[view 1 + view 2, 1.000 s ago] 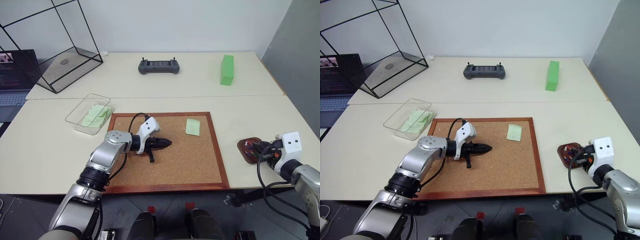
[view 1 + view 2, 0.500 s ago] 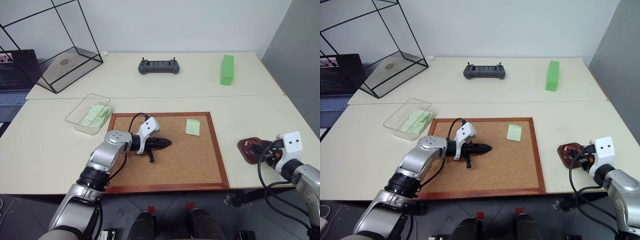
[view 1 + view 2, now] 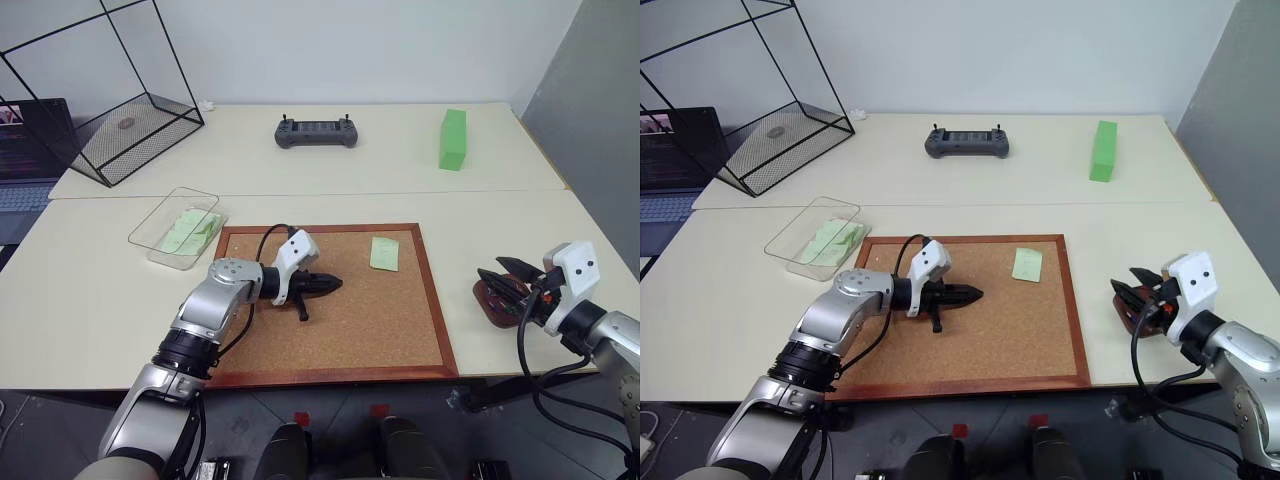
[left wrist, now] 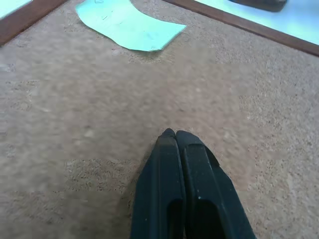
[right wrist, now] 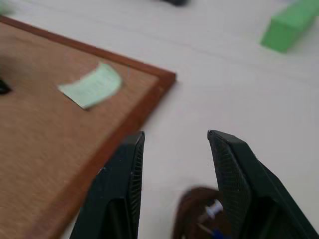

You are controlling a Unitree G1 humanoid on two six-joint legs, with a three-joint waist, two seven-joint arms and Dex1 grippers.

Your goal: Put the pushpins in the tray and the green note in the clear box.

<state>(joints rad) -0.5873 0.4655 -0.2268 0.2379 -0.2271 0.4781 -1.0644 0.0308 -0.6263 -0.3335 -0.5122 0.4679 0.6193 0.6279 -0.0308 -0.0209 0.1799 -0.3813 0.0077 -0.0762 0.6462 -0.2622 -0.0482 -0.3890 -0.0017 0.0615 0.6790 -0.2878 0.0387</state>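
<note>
right gripper (image 5: 174, 144) jaws apart, empty, above small reddish-brown tray (image 5: 192, 219), pushpins (image 5: 212, 209) seemingly inside | left gripper (image 4: 174, 137) closed, empty, on cork board (image 4: 75, 124) | pale green note (image 4: 127, 25) ahead: pinch its lifted edge | clear plastic box (image 3: 176, 227) well behind

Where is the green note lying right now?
The green note lies flat on the cork board, near its far right corner, ahead of the shut left gripper.
</note>
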